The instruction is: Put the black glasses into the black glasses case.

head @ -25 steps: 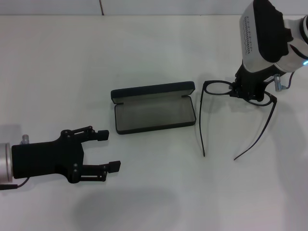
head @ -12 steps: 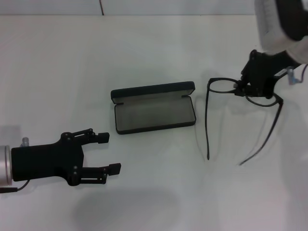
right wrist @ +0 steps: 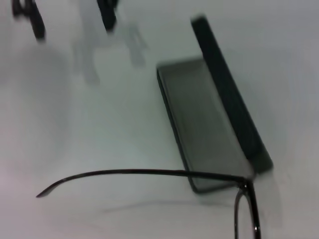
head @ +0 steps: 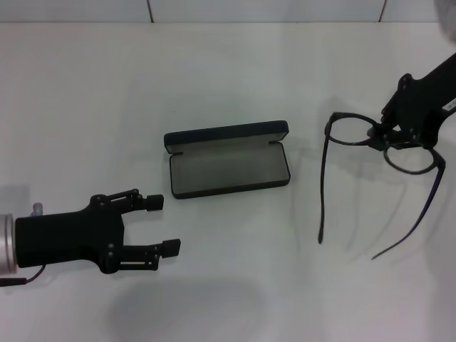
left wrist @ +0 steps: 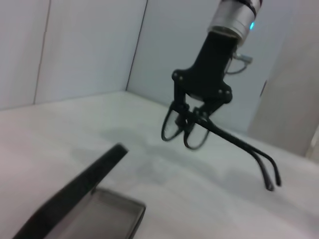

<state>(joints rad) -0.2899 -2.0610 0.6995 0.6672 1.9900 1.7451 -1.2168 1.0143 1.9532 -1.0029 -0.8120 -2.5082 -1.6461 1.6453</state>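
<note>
The black glasses (head: 348, 130) hang in the air at the right, their temple arms unfolded and pointing toward me, shadows on the table below. My right gripper (head: 385, 137) is shut on their bridge; the left wrist view shows this grip (left wrist: 192, 117) and the glasses (left wrist: 239, 145) clear of the table. The black glasses case (head: 228, 162) lies open at the table's middle, grey lining up, lid hinged back on the far side. It also shows in the left wrist view (left wrist: 84, 199) and the right wrist view (right wrist: 209, 124). My left gripper (head: 162, 224) is open and empty, near-left of the case.
The white table (head: 235, 64) stretches around the case. One temple arm (right wrist: 149, 173) crosses the right wrist view in front of the case. A wall seam runs along the table's far edge.
My right gripper has lifted the glasses off the table and carried them to the right, away from the case. The left arm and the case have not moved.
</note>
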